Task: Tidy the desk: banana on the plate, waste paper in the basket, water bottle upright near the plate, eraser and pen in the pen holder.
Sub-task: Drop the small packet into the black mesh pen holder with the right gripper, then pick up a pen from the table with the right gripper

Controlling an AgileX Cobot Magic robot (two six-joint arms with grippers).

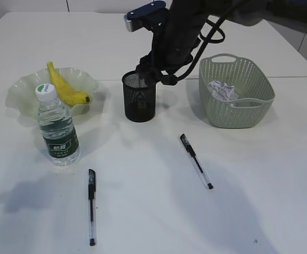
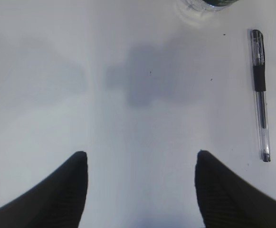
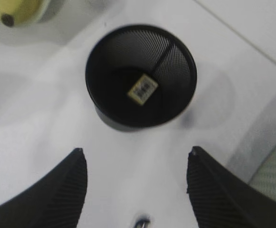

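A yellow banana [image 1: 64, 85] lies on the pale green plate [image 1: 21, 87]. The water bottle [image 1: 57, 127] stands upright in front of the plate. Crumpled waste paper [image 1: 223, 89] lies in the green basket [image 1: 248, 106]. The eraser [image 3: 142, 89] lies at the bottom of the black mesh pen holder [image 1: 139, 98], which also shows in the right wrist view [image 3: 109, 52]. Two pens lie on the table, one at front left [image 1: 91, 206] and one at the middle [image 1: 196, 161]. My right gripper [image 1: 156, 74] hangs open and empty above the holder [image 3: 136, 151]. My left gripper [image 2: 141, 153] is open and empty over bare table, left of the front-left pen [image 2: 260, 95].
The white table [image 1: 153, 222] has a seam behind the holder. The bottle's base [image 2: 214, 4] shows at the top edge of the left wrist view. A pen end [image 3: 141, 222] shows at the bottom of the right wrist view. The left arm does not show in the exterior view.
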